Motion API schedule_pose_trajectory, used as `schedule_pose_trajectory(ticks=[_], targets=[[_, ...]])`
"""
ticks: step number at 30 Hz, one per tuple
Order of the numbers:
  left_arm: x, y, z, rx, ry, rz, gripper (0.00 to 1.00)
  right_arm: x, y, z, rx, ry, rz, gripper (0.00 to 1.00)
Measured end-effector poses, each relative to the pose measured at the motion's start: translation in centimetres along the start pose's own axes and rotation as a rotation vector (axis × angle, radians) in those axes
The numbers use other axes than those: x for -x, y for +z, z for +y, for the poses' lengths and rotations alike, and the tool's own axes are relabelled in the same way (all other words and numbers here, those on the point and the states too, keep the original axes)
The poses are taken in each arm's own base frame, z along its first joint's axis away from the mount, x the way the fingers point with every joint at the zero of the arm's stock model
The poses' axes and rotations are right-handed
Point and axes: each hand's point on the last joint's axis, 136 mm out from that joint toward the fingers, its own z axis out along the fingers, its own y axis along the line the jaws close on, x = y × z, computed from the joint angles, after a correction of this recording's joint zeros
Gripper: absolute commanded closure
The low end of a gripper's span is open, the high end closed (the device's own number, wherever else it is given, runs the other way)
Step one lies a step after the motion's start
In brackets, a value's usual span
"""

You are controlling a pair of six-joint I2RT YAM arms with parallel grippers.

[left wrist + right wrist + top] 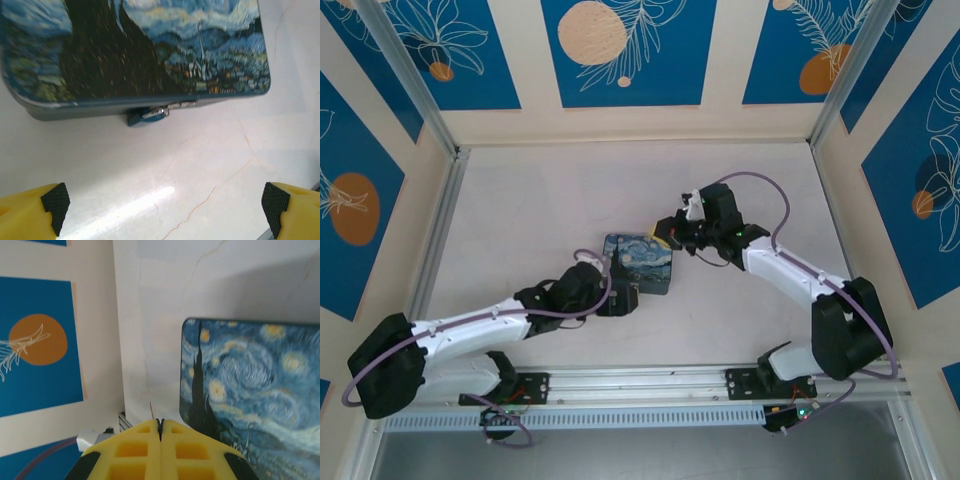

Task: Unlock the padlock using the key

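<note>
Holding: right hand [159, 426] pinched tight on key [151, 409], tip poking out ahead
Left hand [165, 205]: spread wide, empty
Padlock [147, 115]: straight ahead of Left hand, against box [150, 50] edge

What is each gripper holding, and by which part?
The right gripper pinches the key, only its thin tip poking out from the shut jaws. The left gripper is open, holding nothing.

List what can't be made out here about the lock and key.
Left wrist view: small bluish metal padlock at the edge of the starry-night painted box is blurred; keyhole and shackle unreadable.
Right wrist view: thin dark metal key mostly hidden inside the shut yellow right tool.
</note>
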Motion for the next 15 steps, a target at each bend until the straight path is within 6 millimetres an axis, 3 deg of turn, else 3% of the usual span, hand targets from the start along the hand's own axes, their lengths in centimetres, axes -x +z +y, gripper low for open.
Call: schedule_pose_trajectory(ticks=[9,15], targets=[[-1.1,2.6,0.4,0.022,0.073,0.038,0.00,-1.8,0.4,-4.9,-0.081,0.101,-0.017,1.00],[-0.5,4.8,-0.1,0.026,0.122,0.044,0.01,-1.7,0.6,-5.7,-0.073,0.136,-0.035,1.00]])
